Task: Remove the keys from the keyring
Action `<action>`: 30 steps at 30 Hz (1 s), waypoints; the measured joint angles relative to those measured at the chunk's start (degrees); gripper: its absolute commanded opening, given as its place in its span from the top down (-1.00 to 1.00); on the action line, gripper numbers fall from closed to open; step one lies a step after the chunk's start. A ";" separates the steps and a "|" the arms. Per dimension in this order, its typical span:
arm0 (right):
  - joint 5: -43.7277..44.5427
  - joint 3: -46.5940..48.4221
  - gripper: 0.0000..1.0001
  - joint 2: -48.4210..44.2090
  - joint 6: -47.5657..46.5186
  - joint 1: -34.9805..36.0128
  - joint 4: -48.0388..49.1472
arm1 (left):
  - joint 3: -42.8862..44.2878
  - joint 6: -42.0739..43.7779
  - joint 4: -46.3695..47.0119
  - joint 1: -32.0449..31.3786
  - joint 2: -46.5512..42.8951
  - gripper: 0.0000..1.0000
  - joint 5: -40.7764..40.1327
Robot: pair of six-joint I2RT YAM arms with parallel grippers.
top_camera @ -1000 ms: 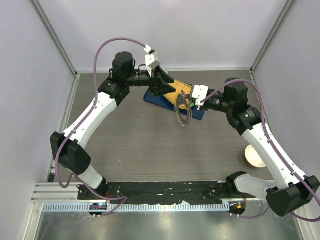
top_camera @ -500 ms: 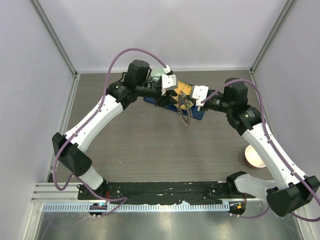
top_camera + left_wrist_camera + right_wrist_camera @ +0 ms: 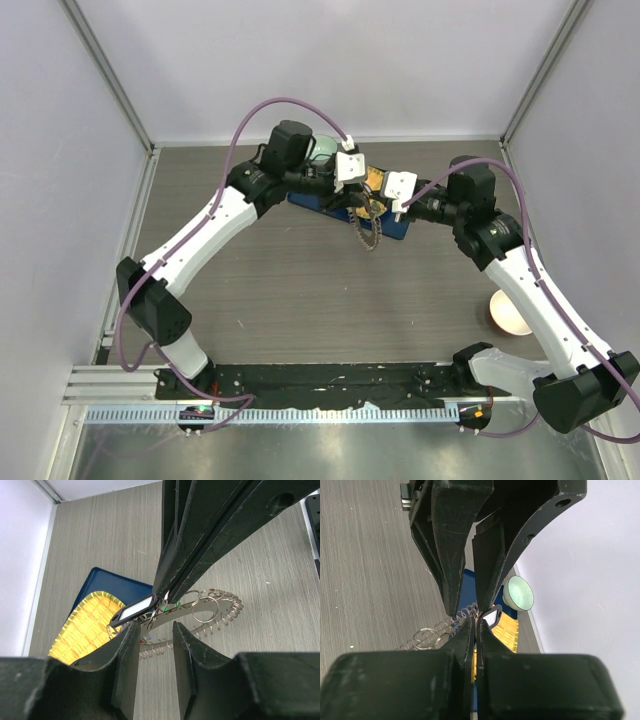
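Observation:
The keyring [image 3: 371,230] hangs over the table's far middle as a spiky grey loop edged with coiled wire. My right gripper [image 3: 379,206] is shut on its upper edge; in the right wrist view its fingertips [image 3: 470,625] pinch the wire beside a black tag [image 3: 493,615]. My left gripper [image 3: 358,204] comes in from the left. In its own view, its jaws [image 3: 154,626] stand apart astride the keyring's [image 3: 210,611] coiled rim, just below the black tag [image 3: 134,613]. I cannot tell whether they touch it. Small silver rings and a green key head bunch at the pinch.
A blue tray [image 3: 310,200] with a yellow woven mat [image 3: 85,627] lies under and behind the keyring. A pale green bowl [image 3: 520,593] stands by the back wall. A cream bowl [image 3: 508,313] sits near the right arm's forearm.
My left arm has swung right and down to the keyring, and its jaws have narrowed around the rim. The right gripper and keyring have stayed put.

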 measured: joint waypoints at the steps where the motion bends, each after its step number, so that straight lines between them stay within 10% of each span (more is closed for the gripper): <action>1: 0.00 0.00 0.99 0.00 0.00 0.00 0.02 | 0.00 0.00 0.11 -0.09 0.11 0.31 0.02; 23: -0.09 0.00 0.99 0.00 0.02 0.00 0.02 | 2.36 0.55 -0.15 -0.72 0.50 0.86 1.36; 30: -0.07 0.00 0.99 0.00 0.17 0.00 -0.44 | 3.61 3.08 -3.13 -0.90 1.25 0.66 1.53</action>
